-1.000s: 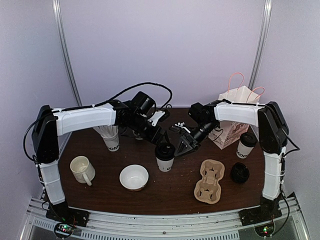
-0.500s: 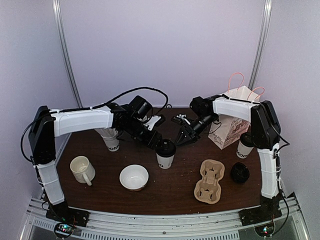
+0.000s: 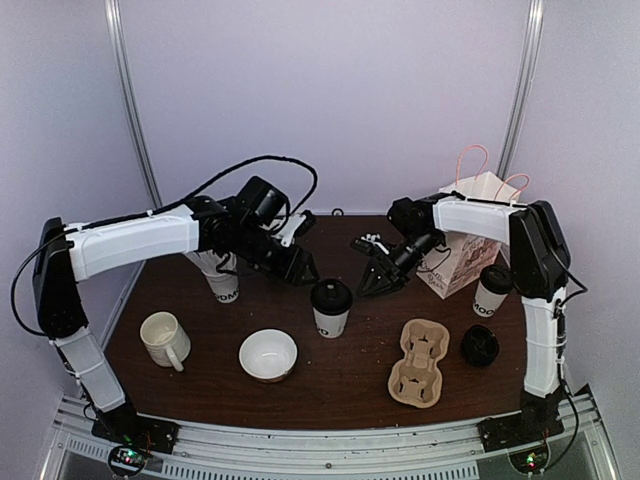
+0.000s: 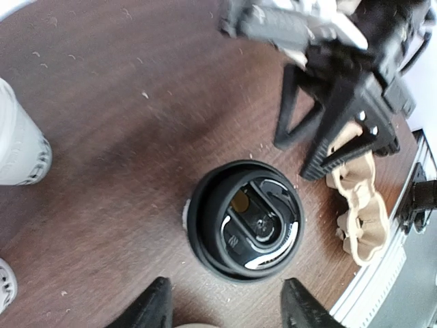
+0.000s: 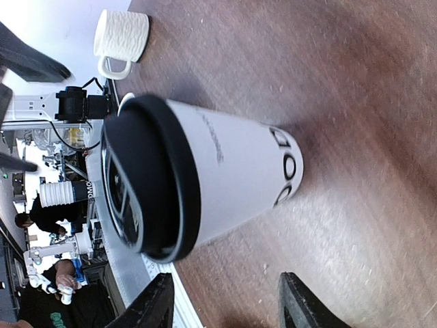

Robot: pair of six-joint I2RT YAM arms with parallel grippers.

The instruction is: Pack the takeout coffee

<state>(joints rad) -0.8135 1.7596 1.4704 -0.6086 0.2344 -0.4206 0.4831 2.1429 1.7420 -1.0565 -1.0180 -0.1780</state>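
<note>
L gripper hangs just behind-left of the middle coffee cup, jaws apart, nothing betw. them. In its wrist view the cup's lid is just ahead of the fingertips, not touched. R gripper is at the cup's other side, near but apart, also open and empty. This cup stands upright about the centre of the table, lid on. 2nd coffee cup stands upright near the right edge, just beside the paper bag in the far right corner. Cardboard carrier lies toward the near right corner, w/ a loose black lid beside it. Bowl and mug are toward the near left. Stack of lidless cups is at far left.
</note>
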